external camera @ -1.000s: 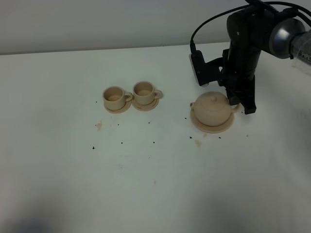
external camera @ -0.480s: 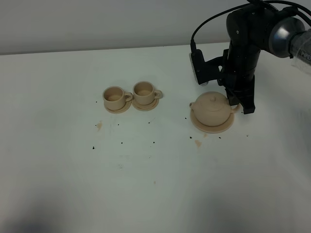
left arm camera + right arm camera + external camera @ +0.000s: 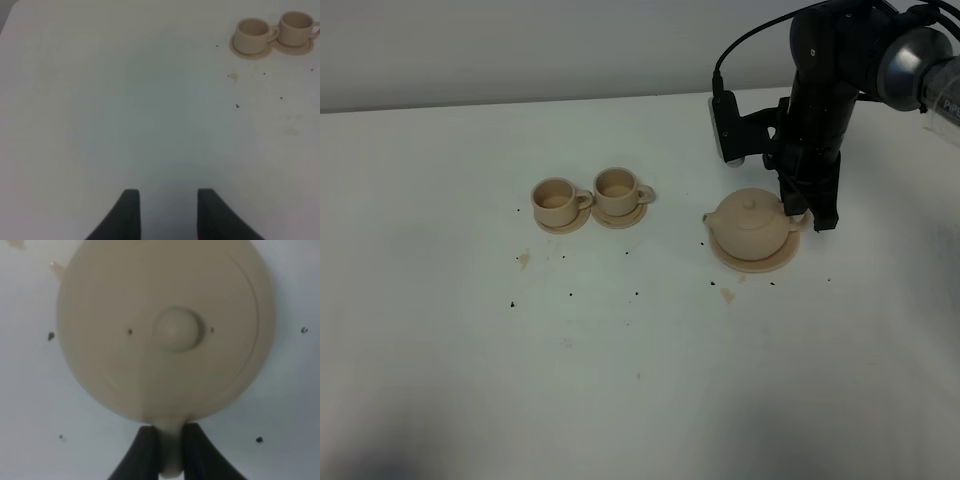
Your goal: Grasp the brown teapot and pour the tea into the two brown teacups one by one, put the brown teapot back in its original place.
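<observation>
The brown teapot [image 3: 750, 222] is on or just above its flat saucer plate [image 3: 756, 261], spout pointing left; I cannot tell whether it touches. My right gripper [image 3: 807, 217] is shut on the teapot's loop handle at its right side. In the right wrist view the teapot [image 3: 165, 330] fills the frame from above, with the handle pinched in the gripper [image 3: 169, 452]. The two brown teacups [image 3: 556, 200] [image 3: 617, 188] stand upright on small saucers, side by side to the left. They also show in the left wrist view [image 3: 252, 32] [image 3: 296, 27]. My left gripper [image 3: 167, 215] is open and empty over bare table.
The white table [image 3: 640, 380] carries small dark specks and tan stains around the cups and the plate, such as the stain [image 3: 727, 295] in front of the plate. The right arm's black body [image 3: 820, 90] stands behind the teapot.
The right gripper has shifted slightly up and left with the teapot's handle in it. The teapot now sits a little left of the plate's middle. The cups have not moved.
</observation>
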You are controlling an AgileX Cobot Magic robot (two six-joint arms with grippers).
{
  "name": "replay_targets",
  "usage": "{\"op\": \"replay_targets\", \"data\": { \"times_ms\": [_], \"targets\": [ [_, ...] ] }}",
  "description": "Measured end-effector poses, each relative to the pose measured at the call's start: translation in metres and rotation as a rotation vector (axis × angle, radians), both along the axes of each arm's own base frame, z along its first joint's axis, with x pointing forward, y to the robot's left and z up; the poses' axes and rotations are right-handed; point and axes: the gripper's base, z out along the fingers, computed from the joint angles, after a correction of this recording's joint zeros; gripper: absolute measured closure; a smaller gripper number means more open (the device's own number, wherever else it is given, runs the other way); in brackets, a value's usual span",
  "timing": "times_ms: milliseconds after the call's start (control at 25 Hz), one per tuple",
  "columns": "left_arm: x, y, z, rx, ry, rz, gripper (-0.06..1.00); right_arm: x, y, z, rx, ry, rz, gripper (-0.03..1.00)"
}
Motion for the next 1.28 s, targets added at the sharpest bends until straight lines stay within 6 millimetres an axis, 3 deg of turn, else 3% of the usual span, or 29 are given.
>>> {"op": "replay_targets", "data": {
  "times_ms": [200, 560, 920, 1280],
  "targets": [
    [0.000, 0.000, 0.000, 0.000, 0.000, 0.000, 0.62, 0.004, -0.005, -0.011, -0.019, 0.018, -0.015, 0.84],
    [0.000, 0.000, 0.000, 0.000, 0.000, 0.000, 0.62, 0.005, -0.005, -0.012, -0.017, 0.024, -0.027, 0.83],
    [0.000, 0.000, 0.000, 0.000, 0.000, 0.000, 0.62, 0.004, -0.005, -0.013, -0.019, 0.030, -0.027, 0.66],
    [0.000, 0.000, 0.000, 0.000, 0.000, 0.000, 0.62, 0.007, -0.003, -0.013, -0.019, -0.001, -0.007, 0.64]
  ]
}}
